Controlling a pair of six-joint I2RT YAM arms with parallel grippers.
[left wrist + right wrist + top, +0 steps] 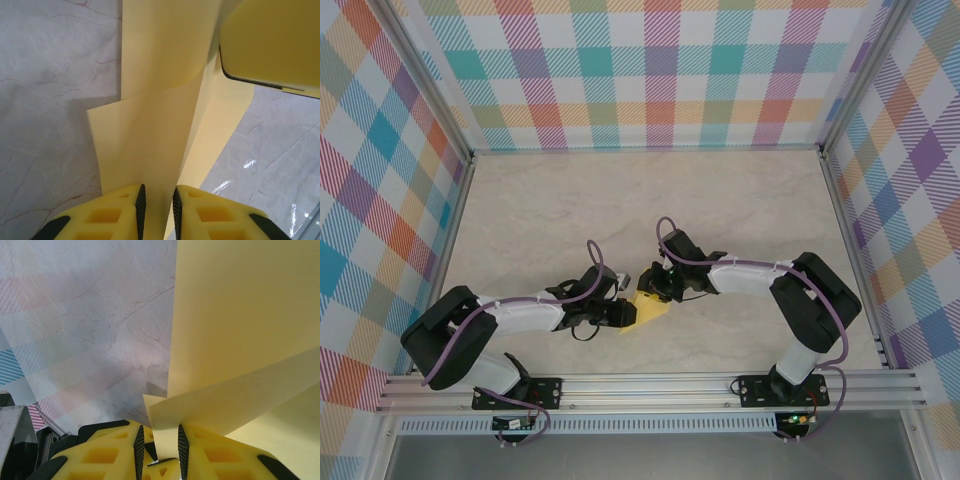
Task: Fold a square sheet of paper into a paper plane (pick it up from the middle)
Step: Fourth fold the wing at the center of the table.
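The square sheet of paper [651, 308], creased and partly folded, sits low in the centre of the top view, between the two arms. The left gripper [157, 196] pinches one standing flap with narrow jaws. The right gripper [160, 434] clamps another edge. The pale marbled table [570, 200] spreads around it.

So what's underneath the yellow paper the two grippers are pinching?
Marbled tabletop shows beside the square sheet of paper, pinched by the left gripper and the right gripper. The patch directly beneath is covered, so unseen.

Pale marbled tabletop [570, 200], pastel plaid walls [650, 70] on three sides, aluminium rail [650, 385] along near edge
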